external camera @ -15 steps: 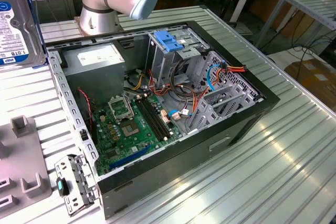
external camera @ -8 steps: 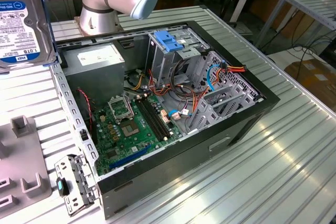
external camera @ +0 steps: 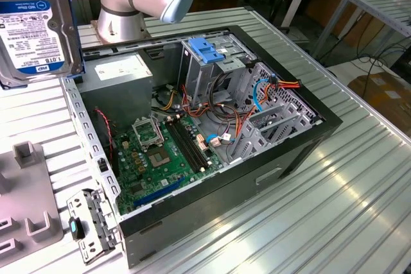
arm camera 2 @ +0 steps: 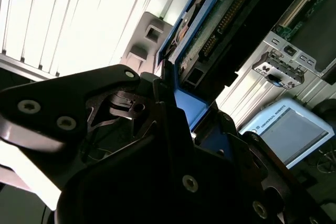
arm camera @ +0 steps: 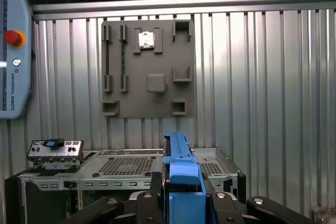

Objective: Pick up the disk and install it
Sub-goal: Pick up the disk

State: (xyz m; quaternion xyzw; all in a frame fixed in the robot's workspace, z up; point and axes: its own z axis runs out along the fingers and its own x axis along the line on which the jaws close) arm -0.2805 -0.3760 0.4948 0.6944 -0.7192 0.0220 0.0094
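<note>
— Gripper (arm camera: 184, 195) is clamping the disk (external camera: 32, 27) by its blue rails, holding it aloft near the open case (external camera: 334, 123).
— Thin grip, I'm thinking: it could be tilting, then jamming against the grey cage (external camera: 192, 80).

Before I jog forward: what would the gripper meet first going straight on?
Probably the computer case's perforated metal panel, just beyond the held disk; depth is unclear.
</note>
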